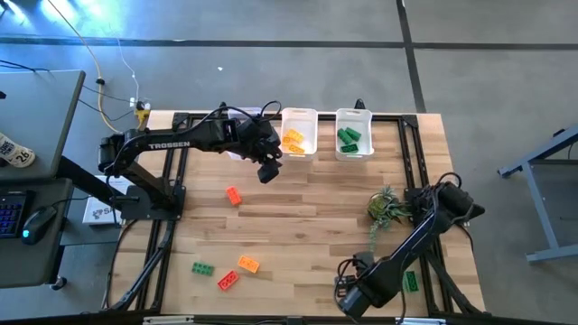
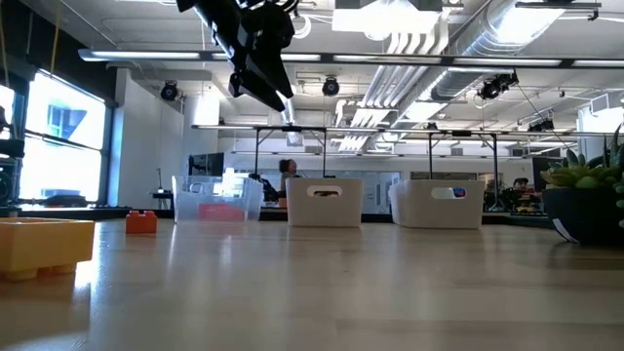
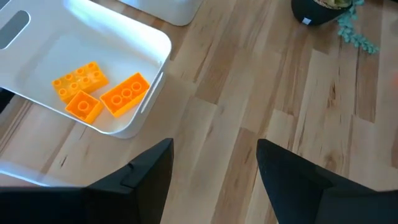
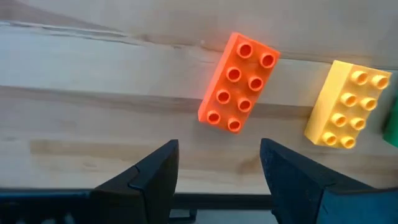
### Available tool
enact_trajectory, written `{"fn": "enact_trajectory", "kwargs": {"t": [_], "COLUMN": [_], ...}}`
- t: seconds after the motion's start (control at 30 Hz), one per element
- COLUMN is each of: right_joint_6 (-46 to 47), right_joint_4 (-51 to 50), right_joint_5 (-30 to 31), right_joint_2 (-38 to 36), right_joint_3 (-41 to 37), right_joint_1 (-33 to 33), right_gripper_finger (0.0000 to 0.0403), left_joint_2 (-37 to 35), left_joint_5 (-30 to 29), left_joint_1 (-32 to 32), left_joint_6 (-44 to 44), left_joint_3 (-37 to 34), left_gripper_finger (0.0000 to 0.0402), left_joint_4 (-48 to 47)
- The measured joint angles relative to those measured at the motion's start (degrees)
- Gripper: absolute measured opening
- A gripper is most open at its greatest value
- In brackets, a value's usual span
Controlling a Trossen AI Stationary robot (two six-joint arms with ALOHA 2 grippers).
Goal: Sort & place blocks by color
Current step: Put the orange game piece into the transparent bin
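Note:
My left gripper (image 1: 267, 170) (image 3: 214, 174) hangs open and empty above the table, high in the low view (image 2: 261, 73), just in front of the bin (image 3: 155, 37) that holds three orange bricks (image 3: 102, 90). The neighbouring bin (image 1: 354, 133) holds green bricks (image 1: 349, 139). My right gripper (image 1: 348, 296) (image 4: 217, 168) moves, open, near the near edge, looking at a red brick (image 4: 239, 82) and a yellow brick (image 4: 345, 104) that lie flat on the wood. A red brick (image 1: 234, 195), a green brick (image 1: 201, 268), a red one (image 1: 228, 281) and an orange one (image 1: 248, 264) lie loose on the table.
A third clear bin with red contents (image 2: 216, 205) sits at the far edge, mostly hidden under my left arm in the high view. A potted plant sprig (image 1: 386, 208) stands beside my right arm. Another green brick (image 1: 411, 282) lies by that arm.

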Motion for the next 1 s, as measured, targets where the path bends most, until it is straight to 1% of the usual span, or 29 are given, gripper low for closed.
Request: {"fn": "enact_trajectory", "kwargs": {"t": [0.07,0.17,0.33,0.47,0.77,0.87,1.0], "right_joint_6": [0.3,0.4,0.4,1.0,0.7,0.5,0.4], "right_joint_4": [0.1,0.0,0.2,-0.1,0.2,0.2,0.2], "right_joint_5": [-0.3,-2.8,-3.3,-5.9,-6.2,-6.1,-6.4], "right_joint_2": [1.0,2.5,4.6,6.5,9.4,9.6,9.7], "right_joint_3": [0.0,0.0,0.0,0.0,0.2,0.3,0.2], "right_joint_1": [-0.2,-0.6,-0.6,-0.7,-1.0,-1.1,-1.5], "right_gripper_finger": [0.0213,0.0213,0.0213,0.0213,0.0212,0.0201,0.0155], "left_joint_2": [0.0,0.0,0.0,0.0,0.0,0.0,0.0], "left_joint_5": [0.0,0.2,0.3,0.3,0.3,0.3,0.2], "left_joint_1": [0.0,0.0,0.0,0.0,0.0,0.0,0.0], "left_joint_6": [0.0,0.0,0.0,0.0,0.0,0.0,0.0], "left_joint_3": [0.0,0.0,0.0,0.0,0.0,0.0,0.0], "left_gripper_finger": [0.0217,0.0217,0.0217,0.0217,0.0217,0.0217,0.0217], "left_joint_4": [0.0,0.0,-0.6,-1.5,-1.6,-1.6,-1.5]}}
